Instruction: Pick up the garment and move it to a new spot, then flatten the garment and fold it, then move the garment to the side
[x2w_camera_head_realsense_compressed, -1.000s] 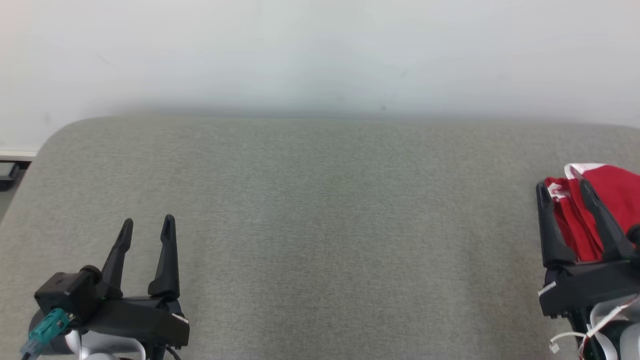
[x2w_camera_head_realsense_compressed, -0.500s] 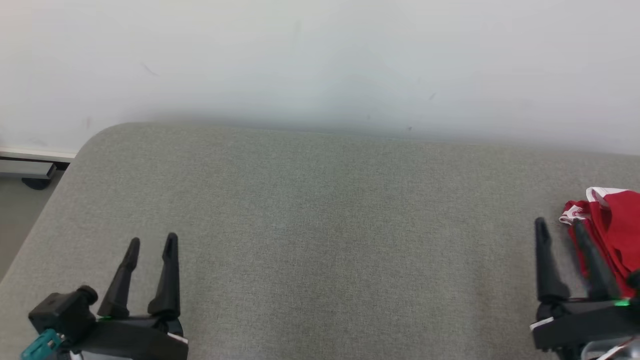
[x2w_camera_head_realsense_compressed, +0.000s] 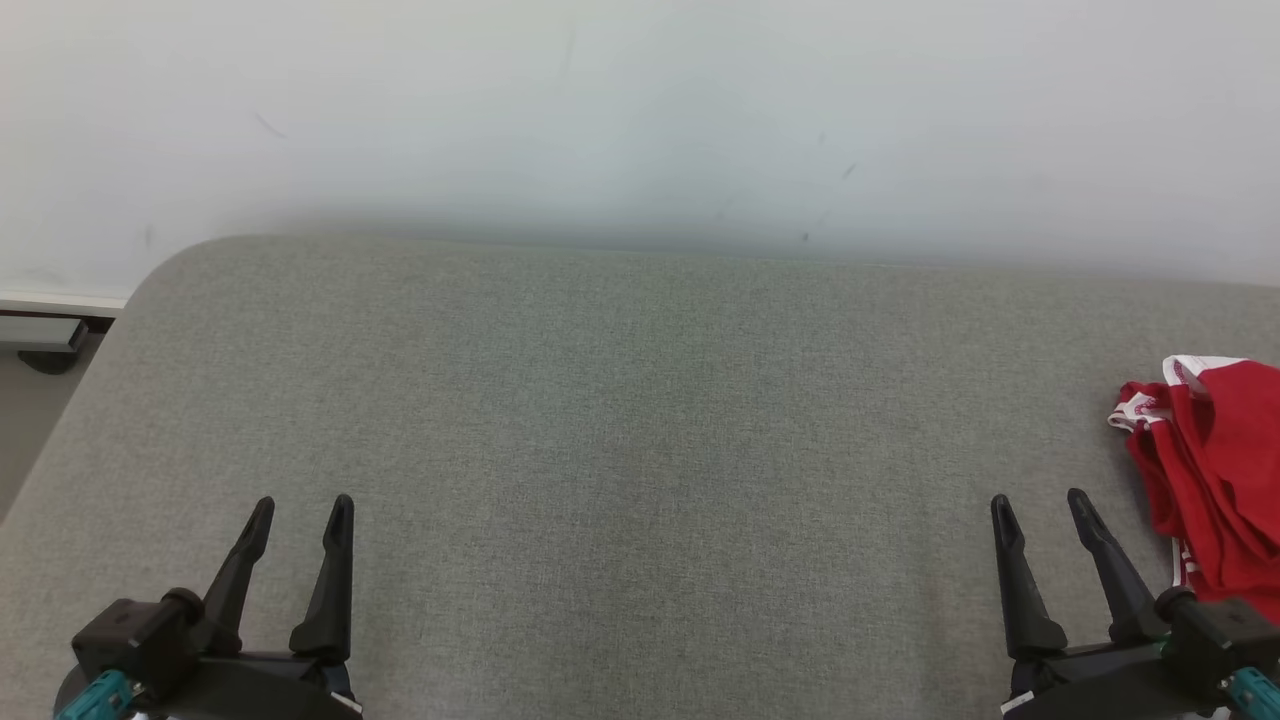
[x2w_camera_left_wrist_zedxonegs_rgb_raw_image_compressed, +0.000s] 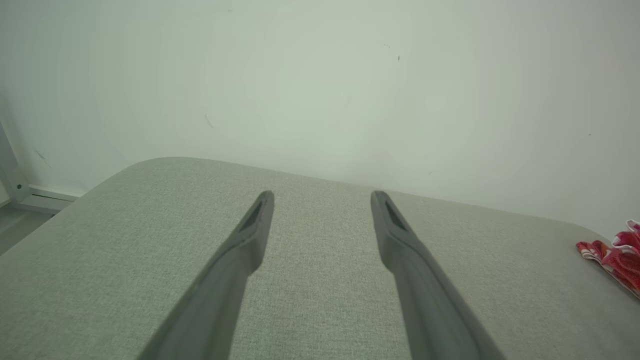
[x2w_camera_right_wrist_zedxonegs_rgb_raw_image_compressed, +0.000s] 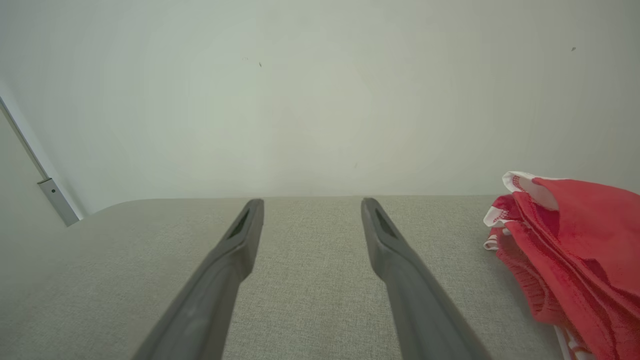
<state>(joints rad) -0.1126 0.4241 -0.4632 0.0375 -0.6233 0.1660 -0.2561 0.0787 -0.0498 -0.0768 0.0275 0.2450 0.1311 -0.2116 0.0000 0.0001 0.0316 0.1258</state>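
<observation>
Garment (x2w_camera_head_realsense_compressed: 1215, 480), red with white trim, lies in a compact, layered bundle at about three o'clock on the grey fabric-topped desk (x2w_camera_head_realsense_compressed: 620, 400). It sits right at the desk's edge and is partly cut off from sight, so I cannot tell how neat the layers are. Just beside it, toward eight o'clock from it, the right end effector (x2w_camera_head_realsense_compressed: 1040, 500) hovers with its fingers spread, nothing between them, clear of the cloth. Left end effector (x2w_camera_head_realsense_compressed: 302, 505) sits well apart at seven o'clock, likewise spread and empty. Grey desk top stretches between the two, with a pale wall (x2w_camera_head_realsense_compressed: 640, 100) at twelve. By my judgement this fits either a heap waiting to be lifted to a new spot, or a folded garment set off to the side with both arms parked. Nothing in view settles which, so I would name no next move.
</observation>
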